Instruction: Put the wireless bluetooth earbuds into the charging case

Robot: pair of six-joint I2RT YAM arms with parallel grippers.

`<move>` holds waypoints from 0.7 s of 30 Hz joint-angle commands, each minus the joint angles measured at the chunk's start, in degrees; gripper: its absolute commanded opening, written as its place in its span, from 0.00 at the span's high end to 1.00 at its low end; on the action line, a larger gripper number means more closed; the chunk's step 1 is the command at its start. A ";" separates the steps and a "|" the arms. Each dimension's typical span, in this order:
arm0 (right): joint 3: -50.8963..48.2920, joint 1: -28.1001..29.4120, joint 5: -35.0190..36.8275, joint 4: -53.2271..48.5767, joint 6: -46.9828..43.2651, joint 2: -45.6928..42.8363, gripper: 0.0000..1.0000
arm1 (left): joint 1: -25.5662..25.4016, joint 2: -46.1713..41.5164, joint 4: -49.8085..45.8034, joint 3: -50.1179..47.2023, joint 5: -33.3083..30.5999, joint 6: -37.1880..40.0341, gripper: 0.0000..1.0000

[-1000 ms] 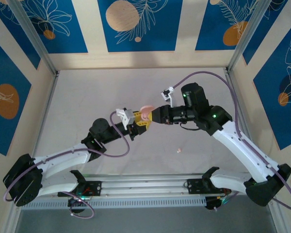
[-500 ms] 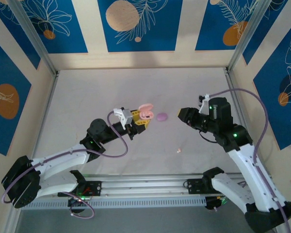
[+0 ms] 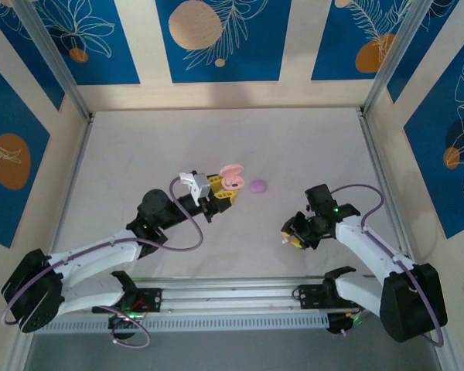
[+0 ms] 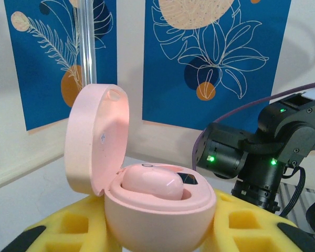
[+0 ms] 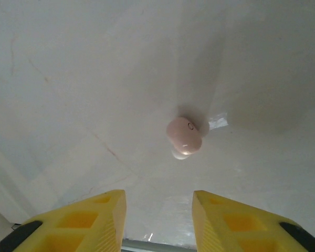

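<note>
Left claw (image 3: 226, 192) clenched on the open pink case (image 4: 147, 210), lid up, one pink earbud (image 4: 151, 182) seated inside. Right claw (image 5: 158, 220) released and empty, jaws apart. The second pink earbud (image 5: 184, 136) lies loose on the surface (image 5: 68, 79) just ahead of it, not between the pads, well apart from the case.

Risks:
- Bud is tiny and rounded, so an off-centre close likely squirts it sideways or rolls it away.
- Pads may scrape the surface before getting low enough.
- A skewed grip means it won't drop into the free well.
- Pressing it in could tilt the case or knock the lid shut.
- Lilac oval piece (image 3: 258, 185) near the case could get bumped.
</note>
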 commanded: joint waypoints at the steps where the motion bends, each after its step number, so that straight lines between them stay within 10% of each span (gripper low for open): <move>1: -0.83 0.12 1.10 1.76 0.23 1.33 0.60 | -0.60 -0.39 1.25 0.26 -0.63 0.41 0.82; 21: 0.05 -0.32 0.81 6.26 -4.95 10.87 0.61 | -0.58 0.41 1.31 0.40 -0.63 0.42 0.82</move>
